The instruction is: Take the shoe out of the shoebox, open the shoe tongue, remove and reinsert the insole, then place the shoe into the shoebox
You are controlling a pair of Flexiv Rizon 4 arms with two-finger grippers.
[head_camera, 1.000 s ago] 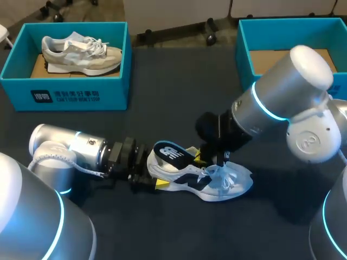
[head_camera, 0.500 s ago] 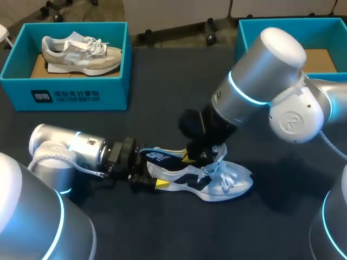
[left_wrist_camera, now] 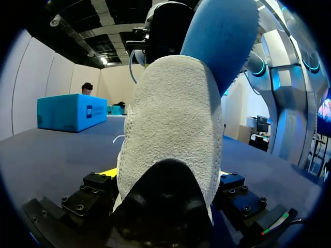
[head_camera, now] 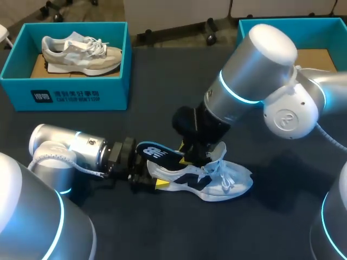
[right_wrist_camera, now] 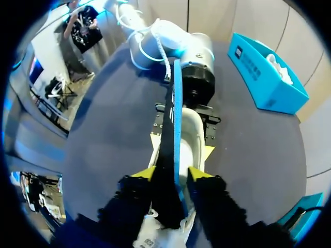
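A white and black shoe [head_camera: 217, 181] lies on its sole on the dark table, toe to the right. My left gripper [head_camera: 149, 179] comes in low from the left, its fingers pressed against both sides of the heel [left_wrist_camera: 170, 134]. A blue insole [head_camera: 158, 153] sticks out of the shoe's opening, slanting back over the heel. Seen edge-on in the right wrist view, the insole [right_wrist_camera: 173, 119] stands between the yellow tips of my right gripper [right_wrist_camera: 170, 175], which are slightly parted around it. My right gripper [head_camera: 190, 157] hangs over the shoe's tongue and laces.
A teal shoebox [head_camera: 65, 95] at the back left holds a beige shoe [head_camera: 81, 51]. A second teal shoebox [head_camera: 246, 49] stands at the back right, partly behind my right arm. Bare table lies in front of the shoe and between the boxes.
My right arm swung left and moved the insole toward the heel. Its fingers have parted from a tight pinch. The left arm and the shoe stayed still.
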